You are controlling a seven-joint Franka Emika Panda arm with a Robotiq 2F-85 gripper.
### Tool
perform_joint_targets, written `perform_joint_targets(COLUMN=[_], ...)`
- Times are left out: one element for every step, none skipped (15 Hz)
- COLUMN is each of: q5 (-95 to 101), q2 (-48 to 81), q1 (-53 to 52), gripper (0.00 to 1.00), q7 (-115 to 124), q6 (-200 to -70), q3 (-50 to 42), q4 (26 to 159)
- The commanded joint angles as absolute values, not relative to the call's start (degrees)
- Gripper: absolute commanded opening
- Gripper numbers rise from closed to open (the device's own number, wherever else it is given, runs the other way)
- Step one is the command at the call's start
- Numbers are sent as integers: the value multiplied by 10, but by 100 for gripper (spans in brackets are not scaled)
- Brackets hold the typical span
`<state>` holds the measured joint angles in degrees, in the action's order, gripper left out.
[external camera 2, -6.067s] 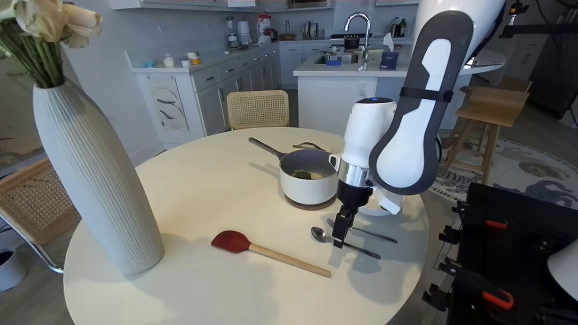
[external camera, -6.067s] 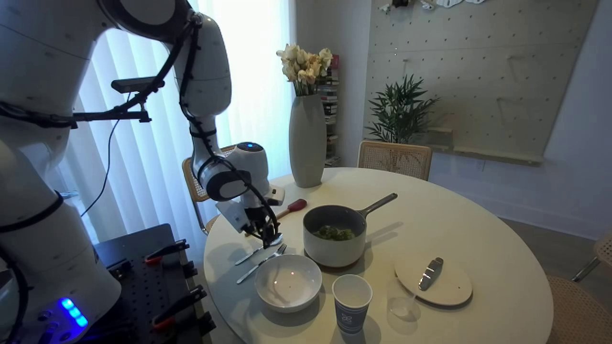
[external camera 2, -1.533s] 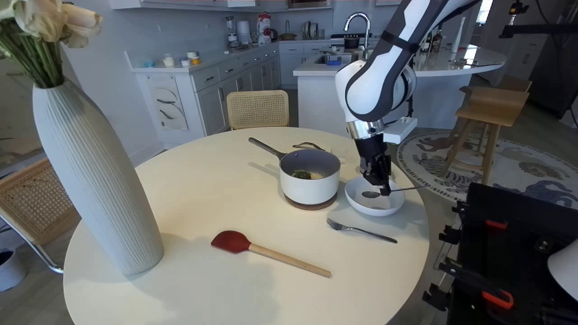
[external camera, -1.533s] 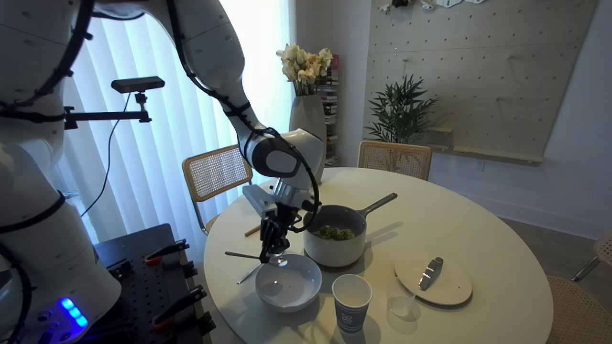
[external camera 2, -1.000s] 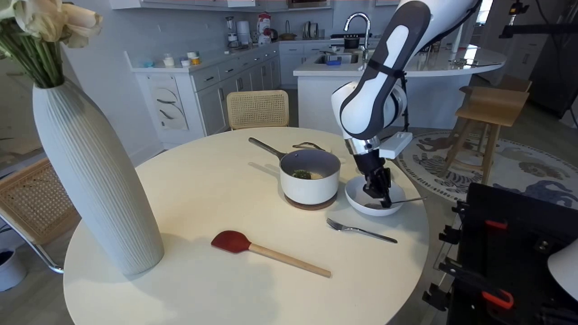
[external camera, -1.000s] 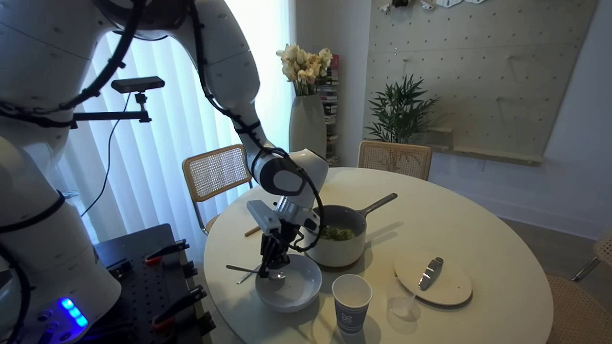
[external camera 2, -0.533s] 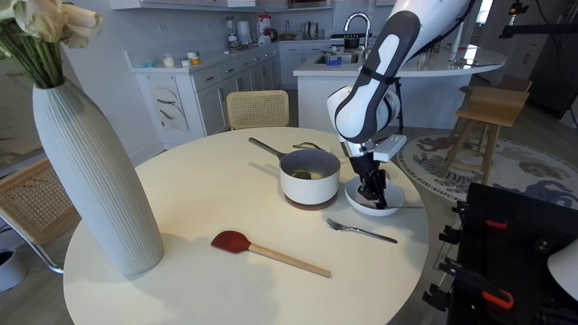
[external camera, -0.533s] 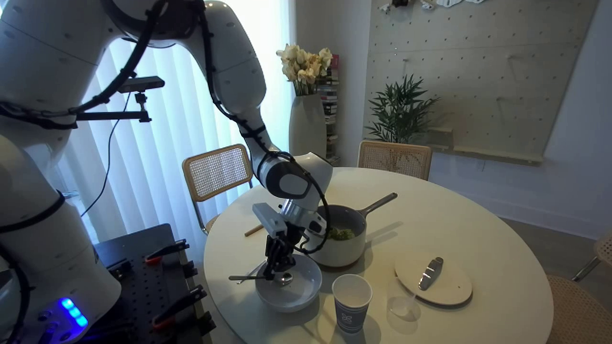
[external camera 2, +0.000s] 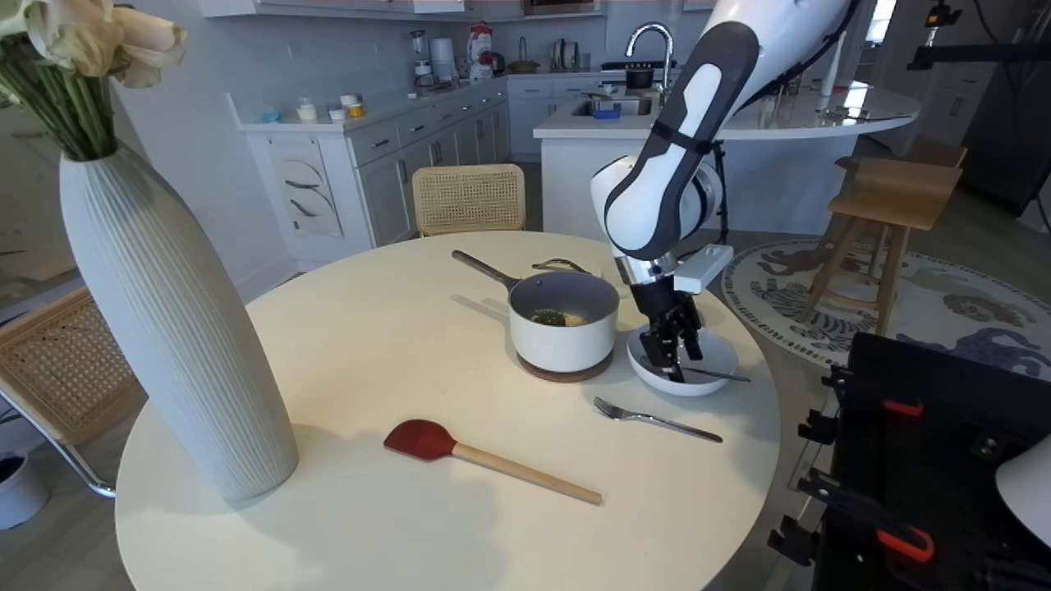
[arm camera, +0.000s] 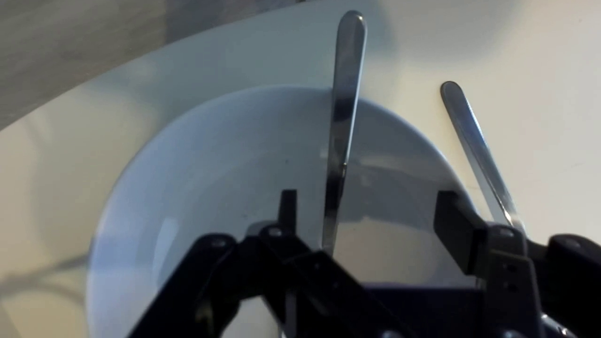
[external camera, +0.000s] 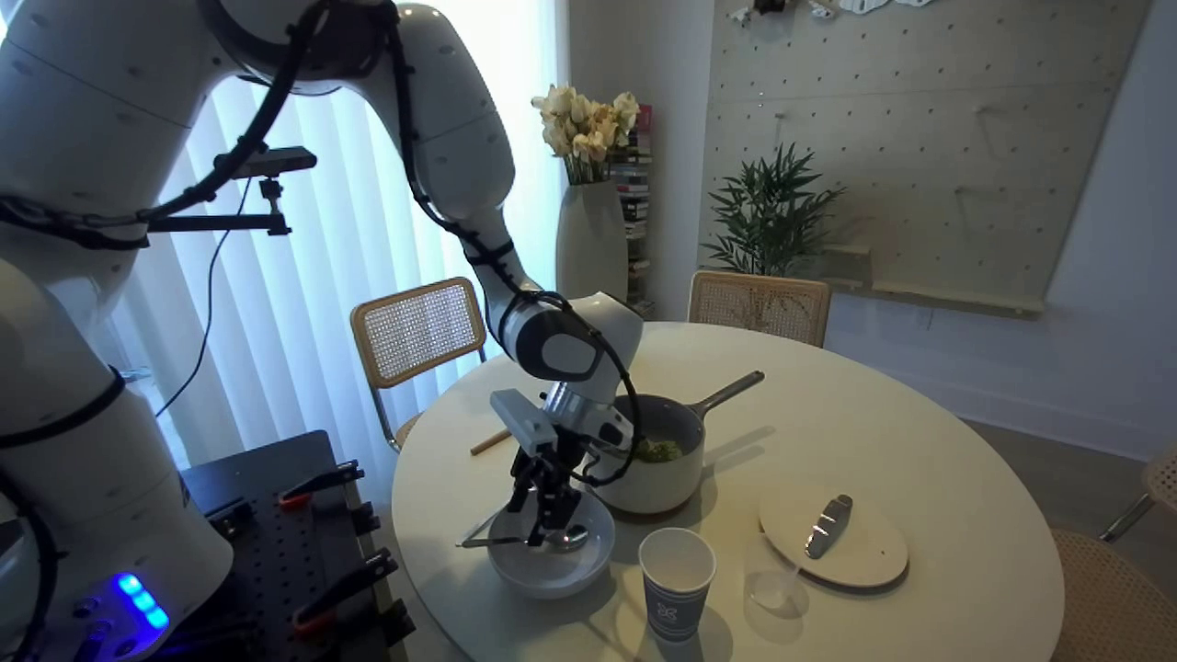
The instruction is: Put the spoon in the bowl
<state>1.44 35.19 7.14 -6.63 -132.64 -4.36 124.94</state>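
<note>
The silver spoon (external camera: 570, 537) lies with its head in the white bowl (external camera: 552, 581) and its handle leaning over the rim. The handle also shows in an exterior view (external camera 2: 724, 376) and in the wrist view (arm camera: 346, 94). The bowl shows in an exterior view (external camera 2: 721, 353) and in the wrist view (arm camera: 211, 141). My gripper (arm camera: 368, 213) is open, low in the bowl, with its fingers apart on either side of the spoon handle. It shows in both exterior views (external camera: 533, 522) (external camera 2: 684, 366). In the wrist view the spoon's head is hidden behind the gripper.
A pot (external camera 2: 562, 338) stands close beside the bowl. A fork (external camera 2: 661, 422) lies along the bowl's other side. A paper cup (external camera: 676, 593), a clear glass (external camera: 775, 593) and a plate (external camera: 851, 565) stand near. A red spatula (external camera 2: 525, 470) and a vase (external camera 2: 181, 328) are farther off.
The spoon has gone from the table beside the fork into the bowl. My gripper carried it over, lowered it, and in the last half second opened and let it go.
</note>
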Motion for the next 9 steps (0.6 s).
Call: perform_joint_targets(q5=[24, 26, 28, 30, 30, 31, 32, 33, 34], q2=[325, 318, 309, 301, 294, 284, 276, 267, 256], q1=[61, 58, 55, 52, 49, 45, 42, 39, 36], gripper=[100, 100, 100, 100, 100, 100, 100, 100, 100], q7=[-57, -56, -57, -57, -57, -58, -59, -59, -60], q6=[-1325, -1324, -1324, -1324, -1324, -1324, -1324, -1324, -1324], q3=[-43, -42, -42, -42, -41, -40, -39, -38, -36], q4=[1259, 1263, 1267, 1271, 1274, 1279, 1282, 1287, 1293])
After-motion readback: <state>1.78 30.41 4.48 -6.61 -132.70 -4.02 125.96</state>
